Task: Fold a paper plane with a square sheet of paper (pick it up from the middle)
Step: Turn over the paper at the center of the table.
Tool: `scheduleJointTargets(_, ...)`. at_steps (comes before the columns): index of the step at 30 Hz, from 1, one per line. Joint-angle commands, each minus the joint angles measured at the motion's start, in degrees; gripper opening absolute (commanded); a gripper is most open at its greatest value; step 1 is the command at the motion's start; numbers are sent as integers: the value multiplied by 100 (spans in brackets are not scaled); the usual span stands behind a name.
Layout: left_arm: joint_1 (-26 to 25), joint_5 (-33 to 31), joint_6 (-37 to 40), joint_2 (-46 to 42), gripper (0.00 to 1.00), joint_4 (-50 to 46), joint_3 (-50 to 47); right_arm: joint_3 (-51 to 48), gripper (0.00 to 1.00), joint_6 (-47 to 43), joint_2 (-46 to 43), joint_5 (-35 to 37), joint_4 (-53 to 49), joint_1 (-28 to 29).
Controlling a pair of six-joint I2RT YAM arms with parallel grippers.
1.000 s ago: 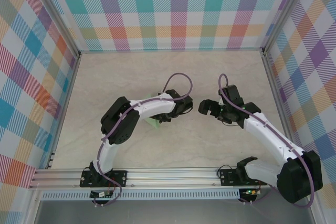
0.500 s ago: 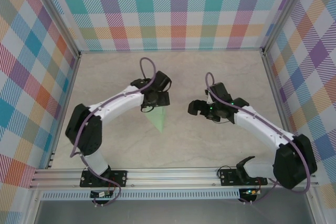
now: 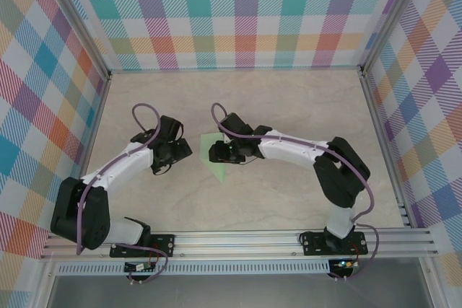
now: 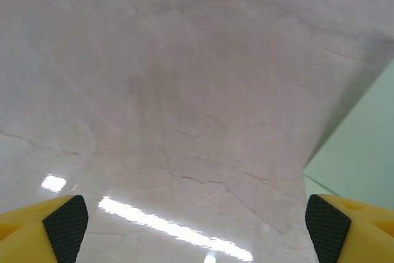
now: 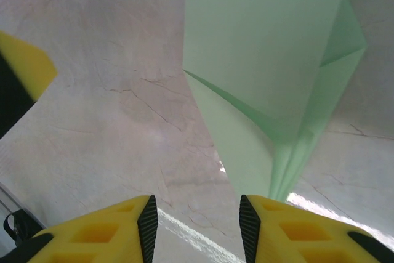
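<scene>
Paper plane [image 5: 265, 60]: pale mint green, unmarked, creases shading darker green. Desk [image 3: 289, 106]: beige marble, thin grey-brown veins. Walls [image 3: 245, 12]: pastel plaid of teal, pink, orange, purple and yellow on white. Arms [image 3: 296, 153]: white shells, black joints, purple cables [image 3: 142, 106]. Left tool [image 4: 196, 226] and right tool [image 5: 197, 226]: yellow fingers [image 5: 92, 232], black dimpled pads [image 4: 64, 226].

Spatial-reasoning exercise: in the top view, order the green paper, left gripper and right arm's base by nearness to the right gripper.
1. green paper, at the right gripper.
2. left gripper, just leftward.
3. right arm's base, at the near rail.

Paper plane [image 3: 219, 172], right hand [image 3: 215, 153] over it, left hand [image 3: 181, 151] beside
</scene>
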Motion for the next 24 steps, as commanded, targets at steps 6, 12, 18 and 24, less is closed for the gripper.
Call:
scheduleJointTargets(6,292,296,-215,-556,96,90,-475,661,40,78,850,-367,9,70)
scheduleJointTargets(12,291,401,-234,-591,97,130,-507,969,40,-445,1261,-368,-563,66)
scheduleJointTargets(18,292,521,-229,-615,97,126,-508,983,40,-1272,1380,-391,-1237,43)
scheduleJointTargets(24,292,646,-219,-741,97,158,-575,353,40,-1989,953,-288,-1524,-114)
